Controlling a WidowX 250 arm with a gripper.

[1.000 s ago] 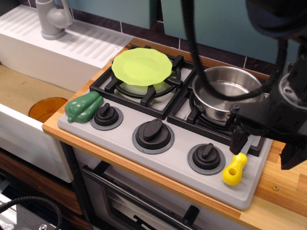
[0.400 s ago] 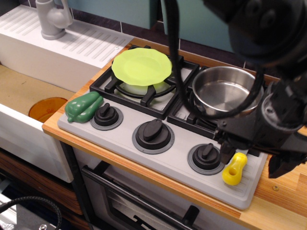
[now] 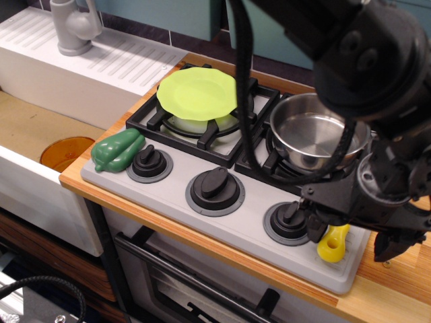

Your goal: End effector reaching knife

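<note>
Observation.image view: end effector (image 3: 351, 237) hangs spread wide, fingers straddling the knife (image 3: 333, 242) — yellow handle running toward the pot (image 3: 316, 138).

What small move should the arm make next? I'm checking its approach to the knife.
Probably a short drop straight down. The hand looks open, one finger left of the knife's yellow handle and the other to its right, so it already straddles the knife on the stove's front right corner.
</note>
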